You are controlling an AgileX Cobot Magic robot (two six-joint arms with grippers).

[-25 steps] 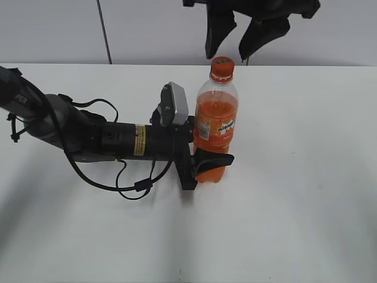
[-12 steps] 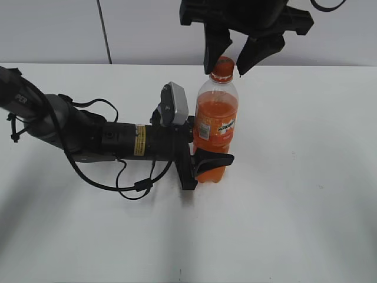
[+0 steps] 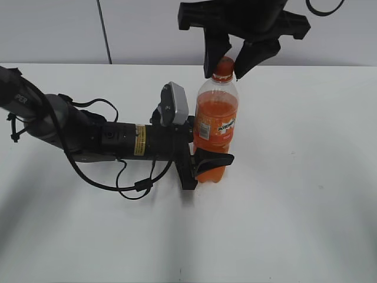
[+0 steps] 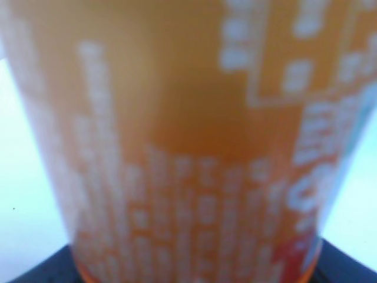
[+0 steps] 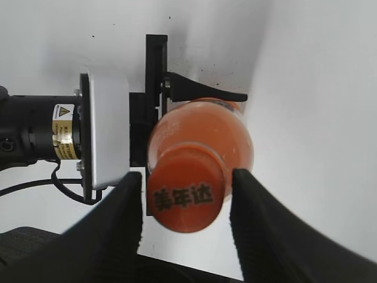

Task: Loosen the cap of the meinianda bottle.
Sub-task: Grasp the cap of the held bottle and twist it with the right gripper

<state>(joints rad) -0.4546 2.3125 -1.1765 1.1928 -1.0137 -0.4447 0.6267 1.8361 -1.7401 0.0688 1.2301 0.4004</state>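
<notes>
The meinianda bottle (image 3: 215, 127) stands upright on the white table, full of orange drink, with an orange label. My left gripper (image 3: 211, 154) comes in from the left and is shut on its lower body; one black finger (image 3: 213, 158) wraps across the front. In the left wrist view the blurred label (image 4: 188, 147) fills the picture. The orange cap (image 5: 187, 197), with dark print on top, sits between the two black fingers of my right gripper (image 5: 186, 188). That gripper hangs over the bottle from above (image 3: 223, 73) and is open, with a narrow gap on each side of the cap.
My left arm (image 3: 88, 135) lies low across the table's left half, with a black cable loop (image 3: 138, 186) hanging under it. A grey wall (image 3: 53, 29) runs behind the table's far edge. White tabletop (image 3: 294, 194) stretches to the right and in front.
My right gripper has come down from above the bottle until its fingers stand on either side of the cap. The left gripper and the bottle have not moved.
</notes>
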